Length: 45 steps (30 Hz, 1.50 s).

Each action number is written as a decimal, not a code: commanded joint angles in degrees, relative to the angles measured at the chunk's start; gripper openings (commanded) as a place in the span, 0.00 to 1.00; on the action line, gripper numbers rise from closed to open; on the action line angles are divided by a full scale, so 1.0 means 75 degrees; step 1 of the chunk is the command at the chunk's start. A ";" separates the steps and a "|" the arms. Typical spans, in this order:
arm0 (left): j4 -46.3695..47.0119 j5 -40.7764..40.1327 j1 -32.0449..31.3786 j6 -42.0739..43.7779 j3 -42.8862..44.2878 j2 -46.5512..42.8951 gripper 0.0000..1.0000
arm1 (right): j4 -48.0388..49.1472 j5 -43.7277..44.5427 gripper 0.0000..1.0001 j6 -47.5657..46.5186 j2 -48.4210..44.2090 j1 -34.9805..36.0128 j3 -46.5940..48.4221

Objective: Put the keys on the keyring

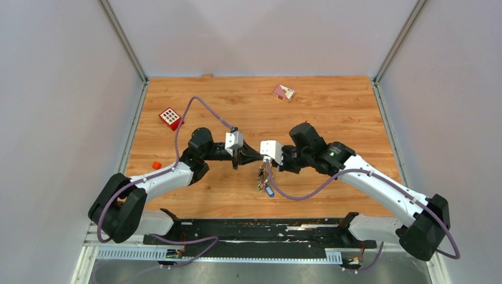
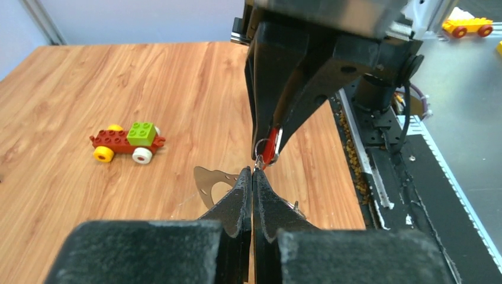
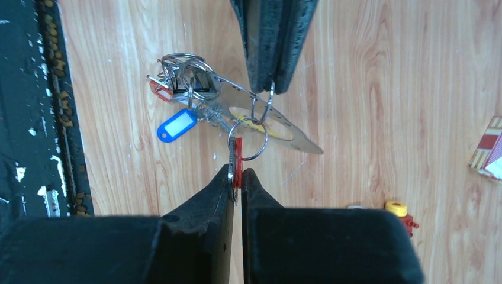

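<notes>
Both grippers meet above the middle of the table. My left gripper [image 2: 253,171] is shut on a thin wire loop of the keyring [image 3: 278,127], a silvery flat loop hanging below it. A bunch of keys hangs off it, with a blue tag [image 3: 176,125], a red tag [image 3: 158,89] and a black key. My right gripper [image 3: 237,173] is shut on a red key [image 3: 238,155] that carries a small split ring [image 3: 248,139]. That ring sits right by the left fingertips. From above, the bunch [image 1: 263,180] dangles under the two grippers.
A toy car of bricks [image 2: 127,142] stands right of the middle. A red block with white squares [image 1: 170,118] lies at the back left, and a red-and-white box [image 1: 283,92] at the back. A black rail [image 1: 260,231] runs along the near edge.
</notes>
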 commanded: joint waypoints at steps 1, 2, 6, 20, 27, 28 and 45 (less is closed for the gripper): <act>-0.1125 -0.0338 0.0033 0.0981 0.0638 0.0321 0.00 | -0.0329 0.0736 0.00 0.0182 0.0311 -0.0003 0.0193; -0.1146 -0.0337 0.0027 0.0977 0.0688 0.0419 0.00 | -0.0307 0.0835 0.00 0.0219 0.0344 -0.0025 0.0164; -0.1316 -0.0433 0.0002 0.0982 0.0954 0.0805 0.04 | -0.0234 0.1147 0.00 0.0373 0.0387 -0.0172 0.0083; -0.2758 -0.0376 -0.0106 0.1663 0.1660 0.1269 0.79 | -0.0359 0.2107 0.00 0.0109 0.0002 -0.1078 -0.0899; -0.3810 -0.0607 -0.0102 0.2449 0.1907 0.1084 0.97 | -0.0716 0.2575 0.00 -0.0157 -0.0437 -0.1589 -0.1361; -0.3856 -0.0652 -0.0100 0.2479 0.1919 0.1067 0.98 | -0.0783 0.2706 0.00 -0.0198 -0.0481 -0.1653 -0.1434; -0.4476 -0.0855 -0.0098 0.2837 0.1969 0.0721 1.00 | -0.0566 0.3860 0.00 -0.1174 0.0191 -0.2812 -0.2665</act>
